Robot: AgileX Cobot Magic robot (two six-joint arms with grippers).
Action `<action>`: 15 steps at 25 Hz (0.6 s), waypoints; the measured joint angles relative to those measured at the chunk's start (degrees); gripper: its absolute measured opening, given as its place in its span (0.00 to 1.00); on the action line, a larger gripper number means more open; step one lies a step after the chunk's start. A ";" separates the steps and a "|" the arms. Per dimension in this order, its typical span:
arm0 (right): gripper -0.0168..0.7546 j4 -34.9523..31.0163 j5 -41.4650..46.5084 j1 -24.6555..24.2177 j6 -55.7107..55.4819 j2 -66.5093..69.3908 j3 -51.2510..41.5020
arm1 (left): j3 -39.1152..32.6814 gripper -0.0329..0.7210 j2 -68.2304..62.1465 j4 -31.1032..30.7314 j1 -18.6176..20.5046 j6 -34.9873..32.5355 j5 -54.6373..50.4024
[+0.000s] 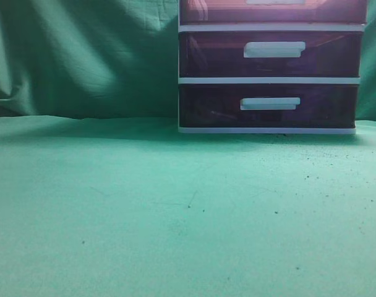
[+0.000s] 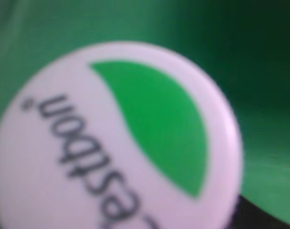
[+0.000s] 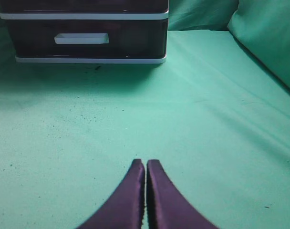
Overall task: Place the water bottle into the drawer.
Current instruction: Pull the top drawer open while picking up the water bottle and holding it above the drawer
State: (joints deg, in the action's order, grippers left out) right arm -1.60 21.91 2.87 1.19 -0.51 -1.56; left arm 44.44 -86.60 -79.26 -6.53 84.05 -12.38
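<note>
Blurred white bottle cap (image 2: 116, 143) fills left view, grip untellable; right hand (image 3: 145, 167) closed, empty.

the top drawer (image 1: 273, 11) is cut off by the upper edge of the exterior view. in the left wrist view a blurred white cap (image 2: 116, 138) with partly cropped lettering fills the frame; only a dark bit of the left gripper can be seen there.
</note>
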 joint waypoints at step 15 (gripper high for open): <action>0.02 1.40 -6.16 0.00 1.63 0.00 -0.14 | 3.03 0.43 29.37 -20.53 0.00 19.67 35.10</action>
State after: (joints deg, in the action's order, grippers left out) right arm -0.20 15.75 2.87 2.82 -0.51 -1.70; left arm 47.47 -57.23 -99.79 -6.53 103.72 22.72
